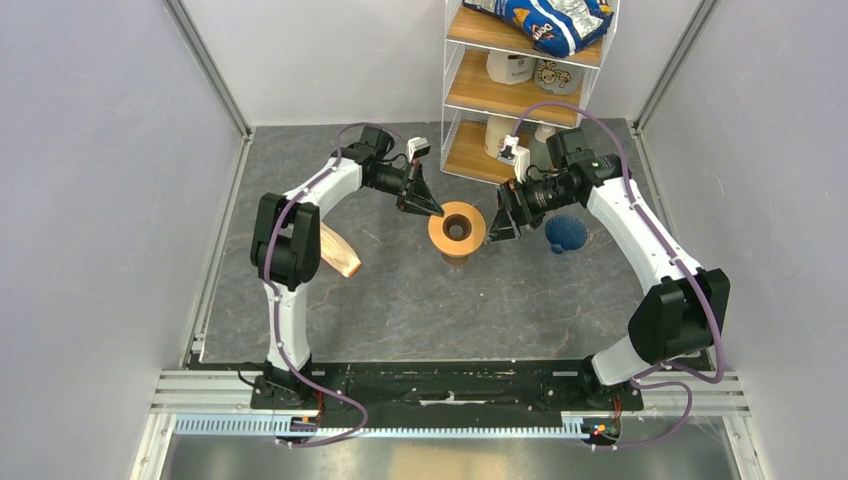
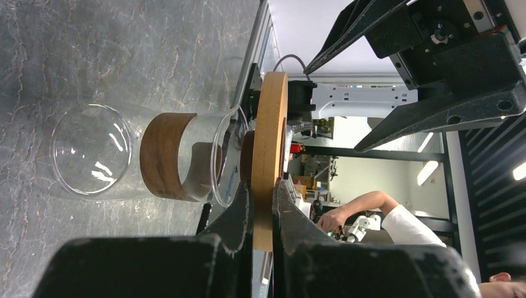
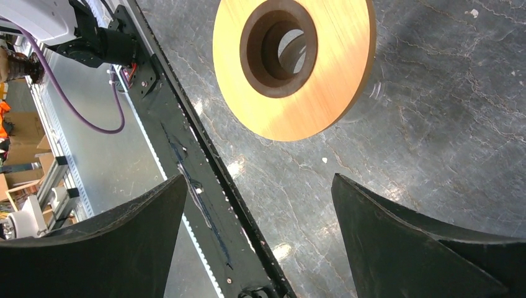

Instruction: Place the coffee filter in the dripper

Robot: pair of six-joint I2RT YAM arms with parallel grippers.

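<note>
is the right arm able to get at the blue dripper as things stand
Probably yes: the right gripper is open and empty, and the dripper stands uncovered beside it, apart from the wooden ring the left gripper clamps.

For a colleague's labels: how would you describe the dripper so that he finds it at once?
Find the wooden shelf unit at the back. In front of it, beside the right arm, stands the dripper. Unlike the flat orange ring to its left, it is a dark blue ribbed cone.
</note>
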